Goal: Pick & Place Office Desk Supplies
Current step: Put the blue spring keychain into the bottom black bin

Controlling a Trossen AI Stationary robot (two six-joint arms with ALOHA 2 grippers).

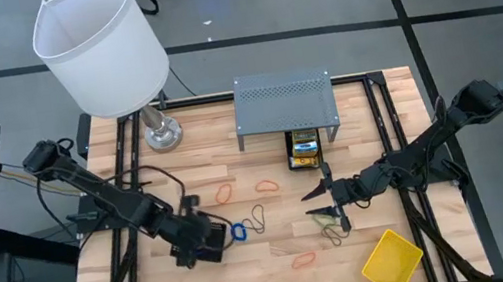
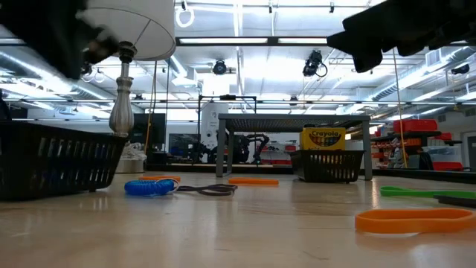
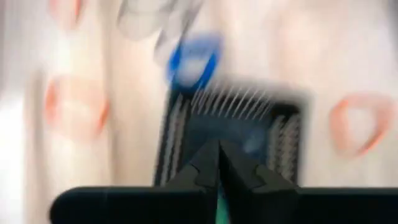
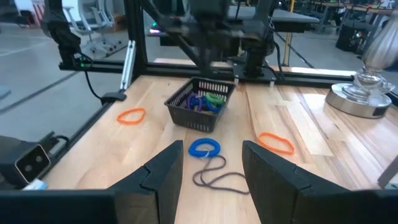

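Note:
A black mesh tray (image 4: pixel 186 112) stands on the table at the near left with blue and green rubber bands inside. My left gripper (image 3: pixel 217 171) hovers over it, shut, with nothing seen between its fingers. A blue rubber band (image 1: pixel 239 231) and a dark one (image 1: pixel 257 219) lie just right of the tray. My right gripper (image 1: pixel 323 203) waits open at the table's middle right, pointing at those bands. Orange bands (image 1: pixel 266 186) lie scattered, and a green one (image 2: pixel 424 192) lies near the right gripper. A crayon box (image 1: pixel 304 143) stands in a second black tray (image 2: pixel 327 165).
A grey perforated shelf (image 1: pixel 284 105) stands at the far middle over the crayon box's tray. A white-shaded lamp (image 1: pixel 100 48) rises at the far left on its metal base (image 1: pixel 161 133). A yellow tray (image 1: pixel 392 262) sits at the near right corner.

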